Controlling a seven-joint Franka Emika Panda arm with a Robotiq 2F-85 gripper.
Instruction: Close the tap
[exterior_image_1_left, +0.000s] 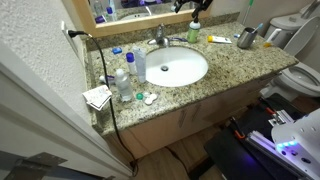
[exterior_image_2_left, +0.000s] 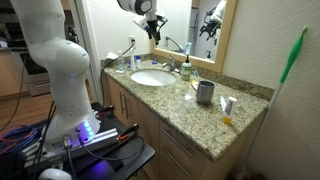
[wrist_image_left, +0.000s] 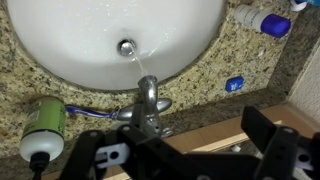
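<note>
The tap (wrist_image_left: 148, 100) is a small silvery faucet at the back rim of the white oval basin (wrist_image_left: 70, 50). In the wrist view a thin stream of water runs from its spout toward the drain (wrist_image_left: 126, 46). The tap also shows in both exterior views (exterior_image_1_left: 160, 36) (exterior_image_2_left: 185, 68). My gripper (wrist_image_left: 185, 150) is open and empty; its dark fingers frame the bottom of the wrist view, on the wall side of the tap. In both exterior views the gripper (exterior_image_1_left: 190, 6) (exterior_image_2_left: 152, 27) hangs well above the counter, in front of the mirror and apart from the tap.
The granite counter (exterior_image_1_left: 230, 60) carries a bottle with a blue cap, a clear bottle with a whitish cap, a green bottle (wrist_image_left: 40, 125), a grey cup (exterior_image_2_left: 205, 93) and small items. A mirror (exterior_image_2_left: 205, 25) stands behind the basin. A toilet (exterior_image_1_left: 300, 75) is beside the counter.
</note>
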